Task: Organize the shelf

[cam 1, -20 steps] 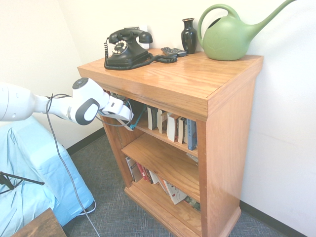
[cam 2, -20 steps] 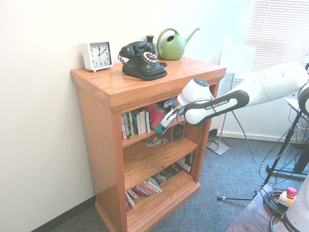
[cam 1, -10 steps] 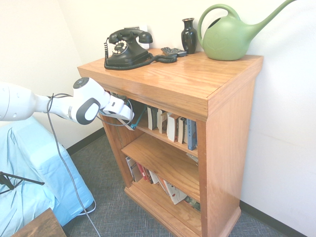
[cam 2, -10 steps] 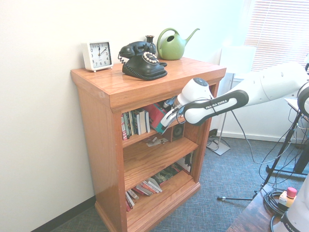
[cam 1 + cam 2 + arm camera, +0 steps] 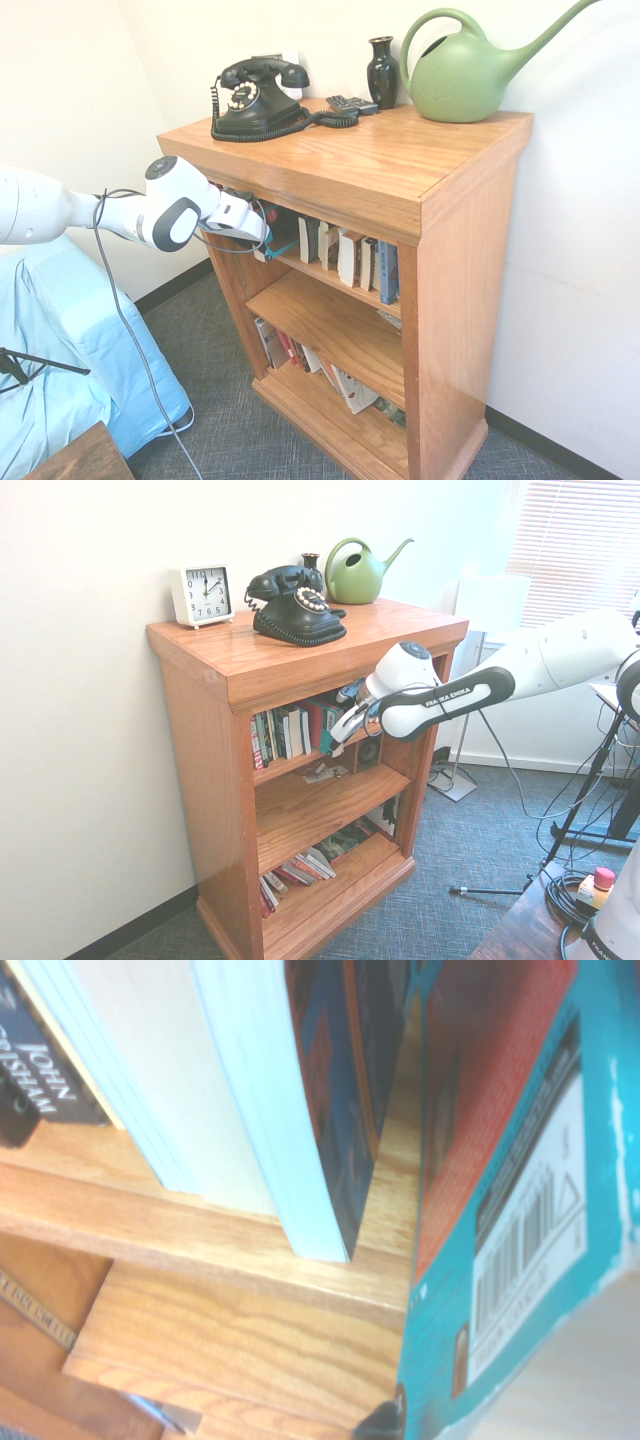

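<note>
The shelf (image 5: 400, 170) is an orange-brown oak bookcase with three tiers, also seen from the other side (image 5: 300, 655). My gripper (image 5: 262, 243) reaches into the open front of the top tier (image 5: 338, 737). Right at it stands a red book with a teal edge (image 5: 283, 237), nearly upright beside the row of books (image 5: 322, 723). The wrist view shows this book's teal back cover with a barcode (image 5: 500, 1220), close to a white-edged book (image 5: 300, 1110) on the tier's board. Whether the gripper still grips the book does not show.
On the shelf's top stand a black rotary phone (image 5: 258, 97), a dark vase (image 5: 382, 70), a green watering can (image 5: 465, 75) and a white clock (image 5: 201, 594). More books (image 5: 350, 258) fill the top tier; others lie on the bottom one (image 5: 310, 360). A blue-covered object (image 5: 60, 350) sits left.
The red and teal book has swung from a lean to nearly upright against the other books. The gripper has nudged slightly further into the top tier.
</note>
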`<state>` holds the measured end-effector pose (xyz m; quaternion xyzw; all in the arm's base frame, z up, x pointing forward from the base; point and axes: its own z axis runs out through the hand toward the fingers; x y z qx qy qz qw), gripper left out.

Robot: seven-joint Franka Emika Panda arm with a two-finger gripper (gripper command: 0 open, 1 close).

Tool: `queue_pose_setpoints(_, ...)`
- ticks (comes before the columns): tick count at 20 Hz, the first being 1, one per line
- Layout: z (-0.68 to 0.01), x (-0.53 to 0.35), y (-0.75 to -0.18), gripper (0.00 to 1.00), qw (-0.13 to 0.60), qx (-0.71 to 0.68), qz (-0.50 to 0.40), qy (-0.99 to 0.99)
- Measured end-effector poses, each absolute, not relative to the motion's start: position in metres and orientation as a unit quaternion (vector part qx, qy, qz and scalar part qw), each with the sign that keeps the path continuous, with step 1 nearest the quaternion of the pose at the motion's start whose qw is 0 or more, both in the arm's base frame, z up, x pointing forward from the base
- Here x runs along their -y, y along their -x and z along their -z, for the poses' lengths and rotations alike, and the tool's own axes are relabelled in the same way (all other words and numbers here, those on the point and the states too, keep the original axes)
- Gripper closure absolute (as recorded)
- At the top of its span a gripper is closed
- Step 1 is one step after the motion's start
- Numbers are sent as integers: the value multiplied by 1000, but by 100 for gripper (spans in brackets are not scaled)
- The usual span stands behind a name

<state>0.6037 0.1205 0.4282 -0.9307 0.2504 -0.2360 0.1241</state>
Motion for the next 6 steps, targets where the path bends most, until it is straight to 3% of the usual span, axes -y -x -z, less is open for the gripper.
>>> queue_pose_setpoints(6,-403,-113,-562,0,123,-248,238,931)
